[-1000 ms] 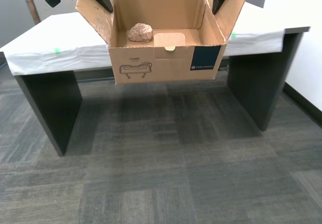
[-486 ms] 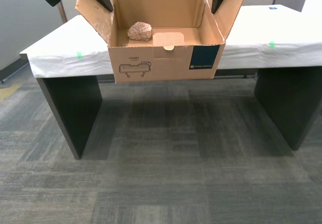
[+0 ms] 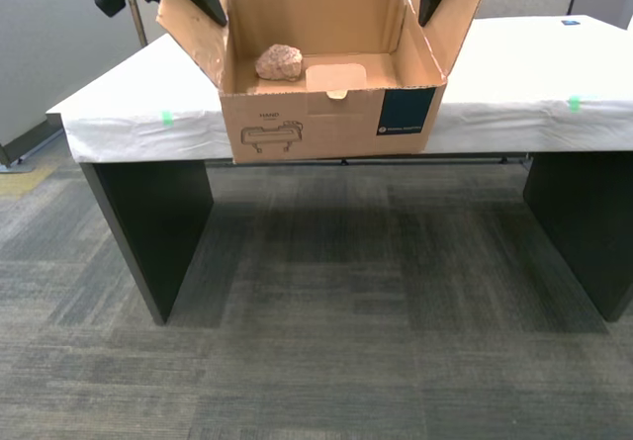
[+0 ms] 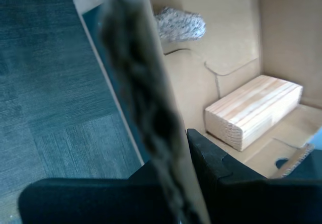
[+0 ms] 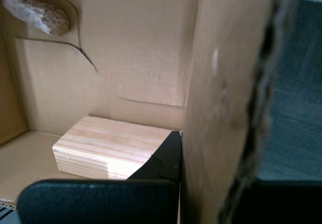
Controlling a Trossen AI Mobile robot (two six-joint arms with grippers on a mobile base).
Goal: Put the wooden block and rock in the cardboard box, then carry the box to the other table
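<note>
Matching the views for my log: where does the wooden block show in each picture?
Exterior view: visible inside the box, just behind the front wall.
Second wrist view: block lies on the box floor, apart from the rock.
First wrist view: block on the box floor, beside the pinched flap.
Shared landmark: the rock.

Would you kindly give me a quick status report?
Both jaws shut on cardboard box flaps. Rock and wooden block inside. Box held before the other table.

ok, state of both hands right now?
My first hand: closed on a side flap of the brown cardboard box.
My second hand: closed on the box's other side flap.
</note>
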